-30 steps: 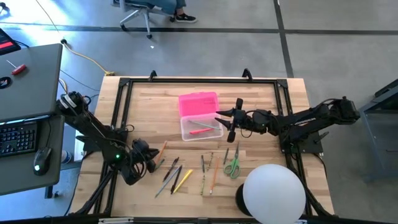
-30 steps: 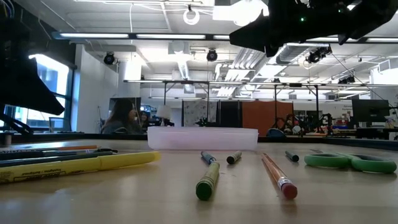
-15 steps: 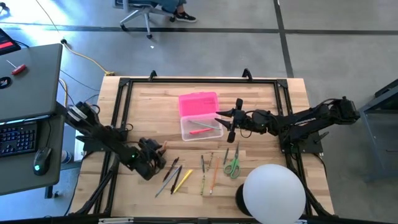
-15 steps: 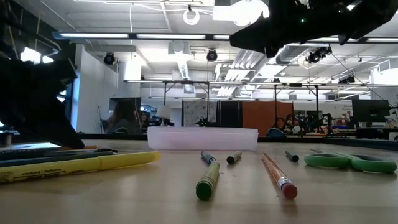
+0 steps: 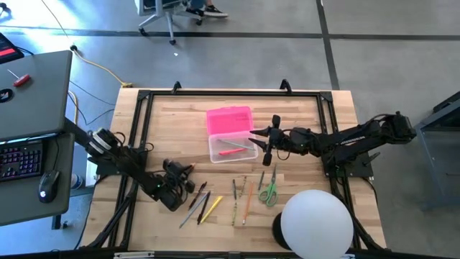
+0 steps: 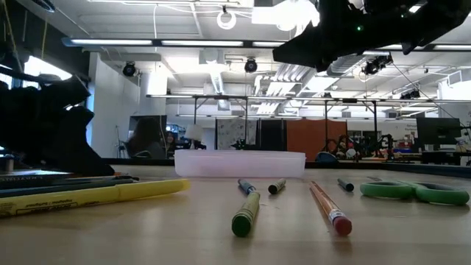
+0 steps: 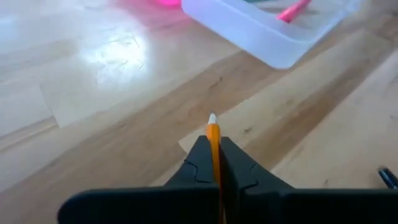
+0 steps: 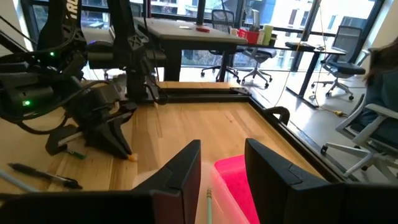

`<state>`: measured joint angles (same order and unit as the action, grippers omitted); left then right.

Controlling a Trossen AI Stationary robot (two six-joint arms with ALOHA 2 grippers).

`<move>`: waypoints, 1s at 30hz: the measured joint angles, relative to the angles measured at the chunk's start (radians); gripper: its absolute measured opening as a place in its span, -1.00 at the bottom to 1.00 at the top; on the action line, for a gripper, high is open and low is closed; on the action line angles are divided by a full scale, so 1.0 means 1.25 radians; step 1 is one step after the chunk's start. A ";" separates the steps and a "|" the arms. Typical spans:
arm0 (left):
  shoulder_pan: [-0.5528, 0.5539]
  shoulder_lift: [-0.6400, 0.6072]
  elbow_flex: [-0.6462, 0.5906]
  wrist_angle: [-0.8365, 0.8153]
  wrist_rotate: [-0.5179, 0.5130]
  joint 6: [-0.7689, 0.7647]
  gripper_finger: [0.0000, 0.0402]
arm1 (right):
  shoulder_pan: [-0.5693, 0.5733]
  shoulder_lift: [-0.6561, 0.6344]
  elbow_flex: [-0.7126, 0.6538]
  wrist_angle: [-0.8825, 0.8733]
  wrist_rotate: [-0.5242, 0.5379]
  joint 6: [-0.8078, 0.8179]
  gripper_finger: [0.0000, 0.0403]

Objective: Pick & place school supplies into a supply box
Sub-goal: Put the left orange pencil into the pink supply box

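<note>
On the wooden table point(image 5: 302, 108), near its front edge, lie the loose pens and pencils in a row: a yellow pen point(image 5: 210, 208), dark grey pens point(image 5: 198, 200), a green pen point(image 5: 236, 196), an orange pencil with a pink-red rubber end point(image 5: 246, 203), and small scissors with green handles point(image 5: 269, 191). A big white dome point(image 5: 316, 223) sits at the front right corner. At the left end of the row, the left gripper point(image 5: 188, 175) is low over the table, and its fingers point(image 7: 199, 163) are pressed tight on a thin orange pencil point(image 7: 214, 144) whose pale tip sticks out past them. Farther back, in the middle of the table, stands the box point(image 5: 232, 147). It is small, long and see-through, and a pink-red pen point(image 5: 231, 151) lies inside it. Its bright pink lid point(image 5: 228, 119) lies just behind it, touching its far side. The right gripper point(image 5: 262, 139) hangs over the right end of the box with its fingers point(image 8: 184, 171) partly open, holding nothing.
</note>
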<state>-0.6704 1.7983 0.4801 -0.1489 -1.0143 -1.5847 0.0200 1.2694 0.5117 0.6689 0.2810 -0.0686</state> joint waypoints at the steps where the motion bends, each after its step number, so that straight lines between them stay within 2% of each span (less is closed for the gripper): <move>1: 0.002 0.006 0.000 0.002 -0.007 -0.004 -0.88 | 0.000 0.000 0.000 -0.003 0.000 0.000 -0.49; 7: 0.024 0.014 0.003 0.011 -0.064 -0.016 -0.77 | 0.000 0.000 0.000 -0.008 0.000 0.000 -0.49; 12: 0.045 -0.007 0.029 0.011 -0.068 0.005 -0.89 | 0.000 0.000 0.000 -0.013 0.000 0.000 -0.49; 16: 0.071 -0.051 0.067 0.022 -0.053 0.109 -0.93 | 0.000 0.000 0.000 -0.012 0.000 0.000 -0.49; 21: 0.086 -0.135 0.139 0.024 -0.125 0.348 -0.93 | 0.000 0.000 0.000 -0.012 0.000 0.007 -0.49; 23: 0.112 -0.178 0.163 0.021 -0.094 0.446 -0.95 | 0.000 0.000 0.000 -0.012 0.000 0.007 -0.49; 26: 0.184 -0.217 0.198 0.025 0.042 0.559 -0.95 | 0.000 0.000 0.000 -0.011 0.000 0.007 -0.49; 30: 0.273 -0.217 0.227 0.022 0.137 0.672 -0.87 | 0.000 0.000 0.000 -0.011 0.000 0.014 -0.49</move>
<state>-0.3289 1.5265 0.7637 -0.1214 -0.8428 -0.7444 0.0204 1.2694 0.5114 0.6547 0.2805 -0.0506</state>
